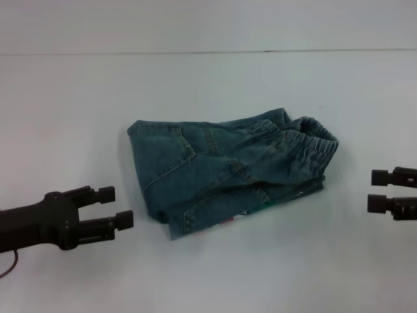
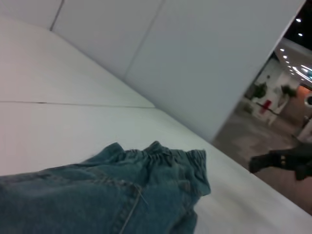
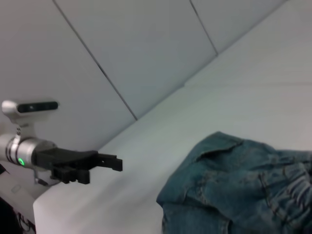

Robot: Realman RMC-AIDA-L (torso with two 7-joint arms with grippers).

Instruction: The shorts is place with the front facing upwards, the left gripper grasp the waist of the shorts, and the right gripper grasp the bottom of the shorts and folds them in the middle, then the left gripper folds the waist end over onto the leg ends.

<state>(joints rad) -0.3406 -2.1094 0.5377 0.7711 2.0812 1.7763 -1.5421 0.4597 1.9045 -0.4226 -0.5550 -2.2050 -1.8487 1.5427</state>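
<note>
Left pincer open beside folded shorts, right pincer apart.

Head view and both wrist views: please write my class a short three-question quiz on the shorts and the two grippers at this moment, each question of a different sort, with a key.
1. True or false: the left gripper is clamped on the shorts.
2. Multiple choice: the gathered waistband lies nearer A) the left gripper, B) the right gripper, C) neither.
3. Fill in: the shorts lie folded on the white ____.

Key: 1 false, both grippers stand open and clear of the denim, one on each side; 2 B; 3 table.
</note>
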